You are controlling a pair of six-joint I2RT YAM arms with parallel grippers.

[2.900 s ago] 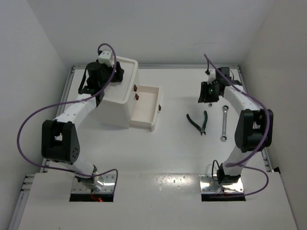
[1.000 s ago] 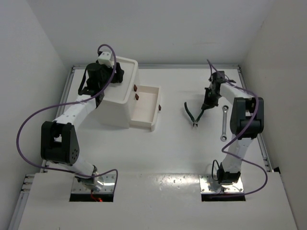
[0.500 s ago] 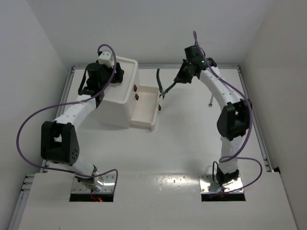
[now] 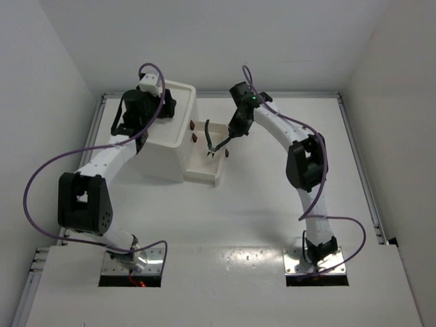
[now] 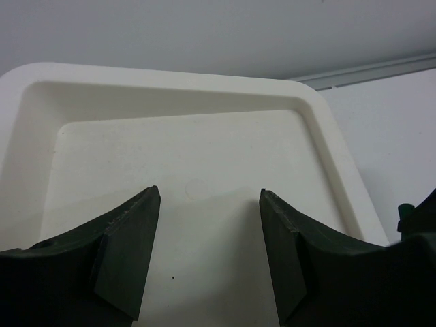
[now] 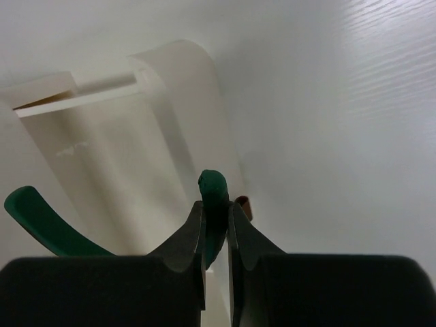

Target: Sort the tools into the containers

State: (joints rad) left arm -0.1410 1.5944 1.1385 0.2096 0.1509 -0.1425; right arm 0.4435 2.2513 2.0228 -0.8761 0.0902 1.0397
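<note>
Your right fingers are pinched almost closed on one handle of the dark green-handled pliers, with the rounded green tip of that handle poking out just past the fingertips in the right wrist view. The other handle curves away to the left of that view, free of the grip. From above, the pliers hang from the fingers with their handles spread, over the open drawer, at its far end. You cannot tell from these views whether the pliers touch the drawer floor. The drawer is a shallow white tray pulled out of the white box toward the middle of the counter, and it carries a small dark brown knob on its front wall. Two more brown knobs show on the box face just beside the drawer's far end. Your left fingers stand well apart, open and holding nothing. They hover over the recessed tray top of the same box, and the bare white floor of that tray shows between them. The box stands toward the far left corner of the counter. The right arm reaches across from the near right edge to the drawer, and the left arm bends up from the near left edge to the box top.
</note>
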